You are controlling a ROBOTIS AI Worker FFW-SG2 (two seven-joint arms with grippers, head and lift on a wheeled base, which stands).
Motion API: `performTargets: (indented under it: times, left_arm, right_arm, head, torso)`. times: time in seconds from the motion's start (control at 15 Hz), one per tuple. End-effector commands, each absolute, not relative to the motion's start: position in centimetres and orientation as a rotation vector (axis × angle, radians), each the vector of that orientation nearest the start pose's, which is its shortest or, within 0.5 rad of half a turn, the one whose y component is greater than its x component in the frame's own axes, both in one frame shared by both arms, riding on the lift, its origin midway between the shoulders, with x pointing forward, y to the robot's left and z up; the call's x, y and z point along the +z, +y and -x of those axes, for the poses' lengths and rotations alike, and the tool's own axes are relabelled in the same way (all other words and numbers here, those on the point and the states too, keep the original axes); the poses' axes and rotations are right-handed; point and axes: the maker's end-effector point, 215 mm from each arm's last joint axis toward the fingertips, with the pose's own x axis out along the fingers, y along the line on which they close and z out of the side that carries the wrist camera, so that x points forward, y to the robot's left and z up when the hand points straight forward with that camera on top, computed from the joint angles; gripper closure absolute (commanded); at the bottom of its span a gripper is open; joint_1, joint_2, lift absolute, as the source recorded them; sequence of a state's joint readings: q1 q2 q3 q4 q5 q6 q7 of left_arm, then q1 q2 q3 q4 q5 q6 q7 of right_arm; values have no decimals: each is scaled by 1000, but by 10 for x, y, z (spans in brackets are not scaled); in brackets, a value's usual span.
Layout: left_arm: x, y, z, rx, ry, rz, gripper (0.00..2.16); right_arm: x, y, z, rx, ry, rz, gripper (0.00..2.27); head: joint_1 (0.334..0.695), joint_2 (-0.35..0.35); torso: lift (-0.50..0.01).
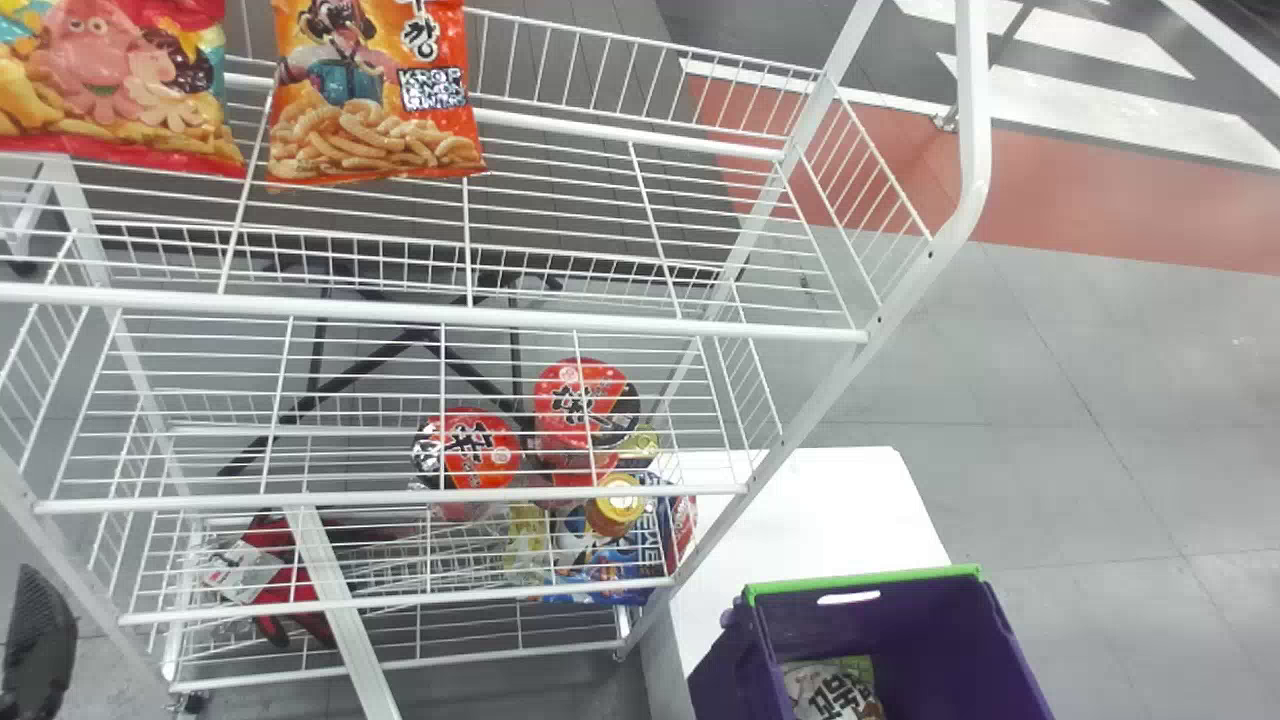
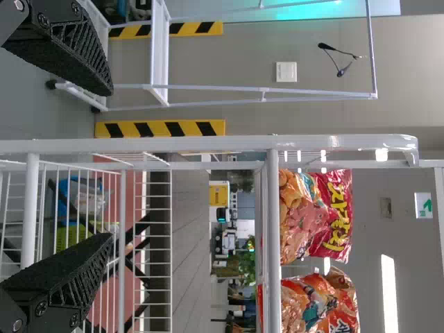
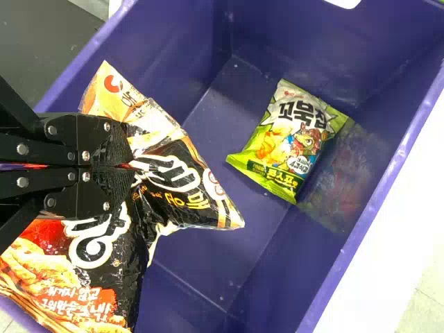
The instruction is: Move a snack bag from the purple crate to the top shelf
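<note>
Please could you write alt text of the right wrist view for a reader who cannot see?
The black right gripper pinches a shiny black-and-orange snack bag over a rectangular purple plastic crate; a green-and-white snack bag lies on its bottom.

Bright, diffuse light throughout; white bench [image 1: 800, 515] nearly washed out; glints on the rack rail [image 2: 208, 146]; specular highlights on the crinkled snack bag [image 3: 173, 180].

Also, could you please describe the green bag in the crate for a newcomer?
Find the white wire rack, then the purple crate to its right in the head view. Down inside lies a green-and-white bag with a cartoon figure. Unlike the black-and-orange bag, it is not held by the right gripper.
</note>
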State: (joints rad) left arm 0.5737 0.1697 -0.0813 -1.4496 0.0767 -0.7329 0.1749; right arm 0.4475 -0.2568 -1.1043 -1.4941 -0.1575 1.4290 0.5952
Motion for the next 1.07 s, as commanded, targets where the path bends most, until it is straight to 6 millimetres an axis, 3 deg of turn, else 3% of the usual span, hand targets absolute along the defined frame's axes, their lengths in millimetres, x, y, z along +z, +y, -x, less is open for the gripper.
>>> performTargets:
  times: [0.0,1.0]
  left_arm:
    - [-456,271,-342,61,-33,-35,80]
    - [-460,268,-342,62,-26,-29,80]
  right_arm:
    - [-603,-578,-23,-634,1230,-905,2250]
    - [-601,-582,-26,-629,1228,-887,2250]
  head:
    - [695,-350]
    - [695,-350]
  torso:
    - [-150]
    - [-90]
